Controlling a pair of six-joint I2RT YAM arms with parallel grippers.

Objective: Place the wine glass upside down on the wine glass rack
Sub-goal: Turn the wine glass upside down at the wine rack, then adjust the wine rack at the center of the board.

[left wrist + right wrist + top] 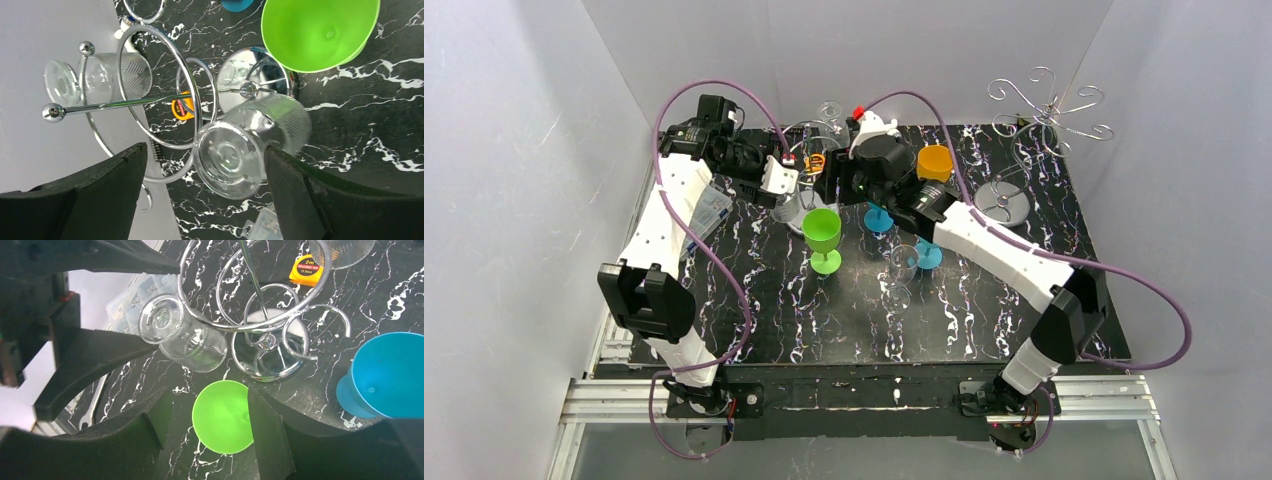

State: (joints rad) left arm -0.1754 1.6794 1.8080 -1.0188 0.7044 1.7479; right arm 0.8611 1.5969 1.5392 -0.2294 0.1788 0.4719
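Note:
The tall silver scroll-armed wine glass rack point(1049, 108) stands at the back right, empty, out of both wrist views. A clear wine glass point(240, 150) hangs upside down on a shorter loop-ring stand point(150, 90). Its round foot faces my left gripper point(205, 150), which is open with one finger on each side of the foot. In the right wrist view this glass point(187, 337) lies between the left fingers point(95, 352). My right gripper point(207, 392) is open and empty above a green wine glass point(222, 422).
A second clear glass point(100, 77) hangs on the loop stand. Two blue glasses point(879, 218) point(927, 255), a clear glass point(902, 265), an orange cup point(935, 160) and a yellow tape measure point(306, 269) stand nearby. The two arms are close together at the back middle.

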